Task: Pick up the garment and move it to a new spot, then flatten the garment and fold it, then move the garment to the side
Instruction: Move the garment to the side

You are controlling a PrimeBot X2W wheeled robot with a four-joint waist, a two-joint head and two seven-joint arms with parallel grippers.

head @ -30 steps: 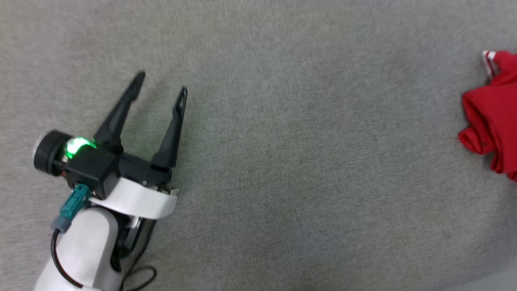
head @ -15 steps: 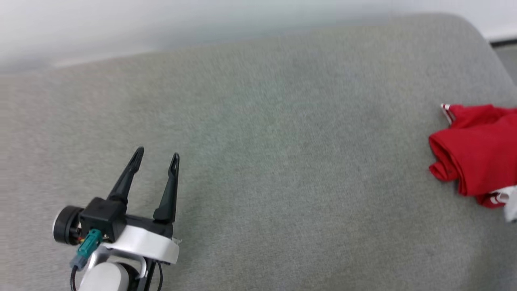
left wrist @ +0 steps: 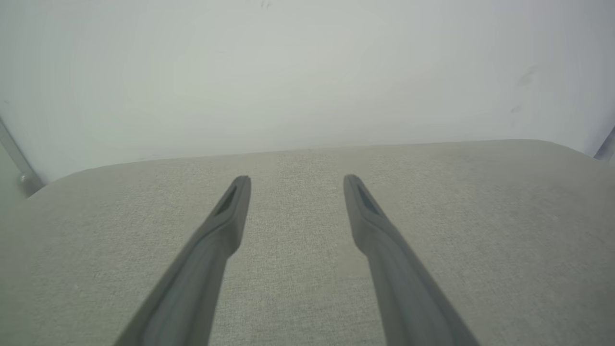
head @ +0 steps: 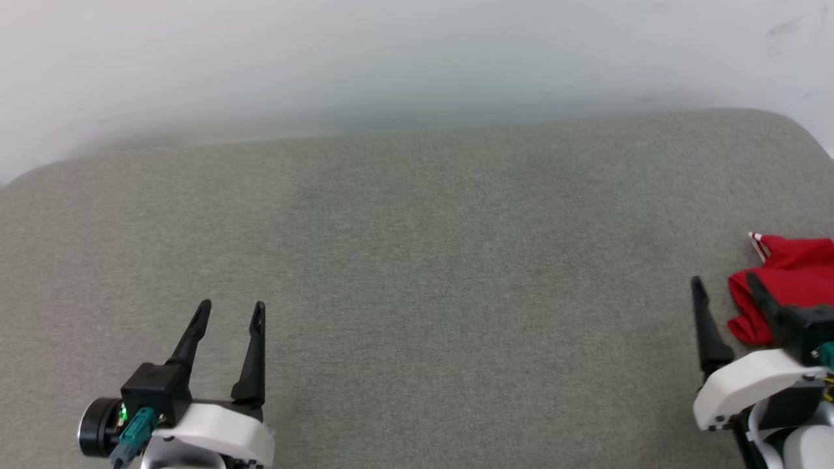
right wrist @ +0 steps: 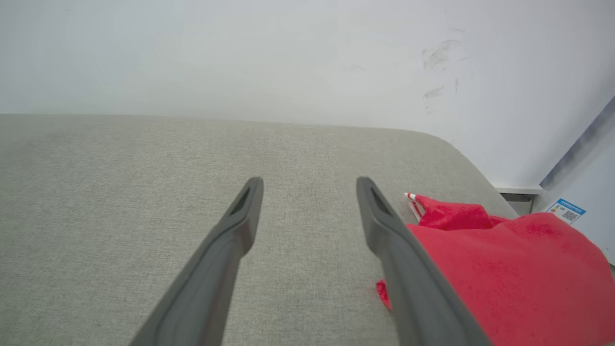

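The garment (head: 791, 273) lies bunched in a red heap with a bit of red-white striped trim at the right edge of the grey cushioned surface (head: 417, 260); its lettering is hidden. In the right wrist view the garment (right wrist: 504, 269) sits just right of my right finger. My right gripper (head: 724, 281) stands open at the lower right, its fingers empty, one finger overlapping the heap's left edge. At the lower left my left gripper (head: 231, 306) is open and empty above bare fabric, and the left wrist view shows the left gripper (left wrist: 297, 179) pointing toward the wall.
A pale wall (head: 417, 58) rises behind the surface's far edge. The surface curves down at its right end (right wrist: 475, 168), where a baseboard and a small blue-labelled panel (right wrist: 567, 211) stand. Bare grey fabric stretches between the two grippers.
The head camera has tilted up, bringing the wall and the right gripper into the picture. The left gripper stays open. The garment lies as before.
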